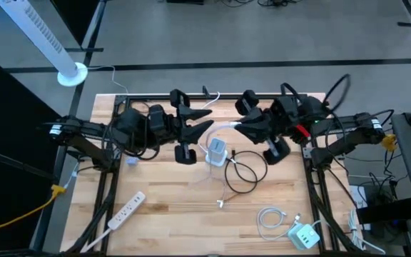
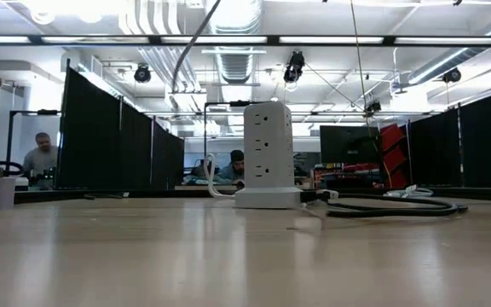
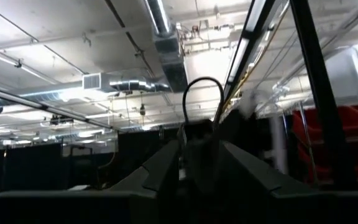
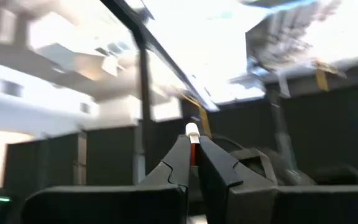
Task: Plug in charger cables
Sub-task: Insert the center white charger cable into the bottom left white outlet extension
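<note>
My right gripper point(image 1: 240, 128) is raised over the table's far middle, pointing left, and is shut on a white charger cable point(image 1: 223, 126). My left gripper point(image 1: 207, 120) faces it from the left, open and touching nothing; its wrist view point(image 3: 201, 165) looks up at the ceiling. Below them a white multi-socket tower point(image 1: 217, 151) point(image 2: 267, 153) stands upright on its base. A black charger cable point(image 1: 245, 171) point(image 2: 390, 206) lies in loops on the table beside it. The held cable's other end hangs nearer, and a second white cable is coiled at the near right. My right gripper pinches the white cable's plug end between its two fingers point(image 4: 179, 158). The white tip point(image 4: 192, 129) sticks out just past the fingertips. The fingers tilt well upward, coming from the table's right. The cable's free part point(image 1: 220, 128) curves away toward the left, lifted clear of the table.
A long white power strip point(image 1: 125, 210) lies at the near left. A white charger block point(image 1: 304, 234) sits at the near right corner beside the coiled cable. The black frame rails point(image 1: 113, 178) run along the table's sides. People sit in the room beyond the table point(image 2: 41, 158).
</note>
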`<state>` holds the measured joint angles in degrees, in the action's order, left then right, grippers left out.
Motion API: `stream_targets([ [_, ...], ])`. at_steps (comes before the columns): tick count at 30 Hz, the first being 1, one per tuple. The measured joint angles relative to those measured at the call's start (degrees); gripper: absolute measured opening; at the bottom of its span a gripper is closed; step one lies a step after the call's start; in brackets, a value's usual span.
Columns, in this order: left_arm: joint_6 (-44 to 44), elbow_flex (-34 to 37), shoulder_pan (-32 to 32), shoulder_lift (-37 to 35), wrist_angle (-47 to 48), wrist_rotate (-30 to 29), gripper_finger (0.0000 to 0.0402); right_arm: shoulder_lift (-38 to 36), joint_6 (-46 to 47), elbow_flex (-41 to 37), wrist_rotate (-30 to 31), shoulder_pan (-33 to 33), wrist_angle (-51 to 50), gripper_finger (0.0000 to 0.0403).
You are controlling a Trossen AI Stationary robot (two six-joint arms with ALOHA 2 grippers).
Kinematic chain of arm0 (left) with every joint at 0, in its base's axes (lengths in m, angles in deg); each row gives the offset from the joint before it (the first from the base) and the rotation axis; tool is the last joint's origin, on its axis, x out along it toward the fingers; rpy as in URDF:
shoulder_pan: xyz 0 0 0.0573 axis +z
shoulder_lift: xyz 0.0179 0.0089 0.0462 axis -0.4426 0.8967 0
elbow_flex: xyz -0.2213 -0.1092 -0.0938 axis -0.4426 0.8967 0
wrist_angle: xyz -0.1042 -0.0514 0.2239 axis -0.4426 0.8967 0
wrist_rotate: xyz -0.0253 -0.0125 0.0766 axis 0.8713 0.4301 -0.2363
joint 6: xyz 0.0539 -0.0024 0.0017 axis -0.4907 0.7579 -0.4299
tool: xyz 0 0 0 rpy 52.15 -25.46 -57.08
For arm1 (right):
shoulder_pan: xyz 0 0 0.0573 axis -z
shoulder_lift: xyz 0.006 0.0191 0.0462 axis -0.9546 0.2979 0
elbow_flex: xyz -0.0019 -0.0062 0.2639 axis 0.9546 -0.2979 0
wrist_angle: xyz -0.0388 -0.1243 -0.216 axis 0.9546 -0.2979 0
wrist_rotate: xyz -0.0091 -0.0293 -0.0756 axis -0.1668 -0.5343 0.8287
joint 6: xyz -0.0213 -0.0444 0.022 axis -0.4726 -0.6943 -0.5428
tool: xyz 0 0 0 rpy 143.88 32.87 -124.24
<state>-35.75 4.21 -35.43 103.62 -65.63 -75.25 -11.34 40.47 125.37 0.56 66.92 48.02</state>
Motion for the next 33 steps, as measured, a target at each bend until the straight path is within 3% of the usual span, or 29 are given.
stream_targets([
  [5,0.2,0.0,0.3,0.0,0.3,0.0,0.0103,0.1,0.1,0.2,-0.5,-0.4,-0.5,0.0004],
  [12,4.4,-0.4,0.1,2.7,0.2,2.8,0.0104,0.6,-6.9,0.3,10.5,-0.3,-5.2,0.0004],
  [25,8.4,-0.5,0.0,0.5,-8.3,3.1,0.0102,1.4,-12.0,0.1,13.6,-2.0,-7.2,0.0004],
  [33,9.1,-0.4,0.0,0.6,-3.9,3.2,0.0103,1.6,-12.3,0.1,13.5,-1.9,-5.6,0.0004],
])
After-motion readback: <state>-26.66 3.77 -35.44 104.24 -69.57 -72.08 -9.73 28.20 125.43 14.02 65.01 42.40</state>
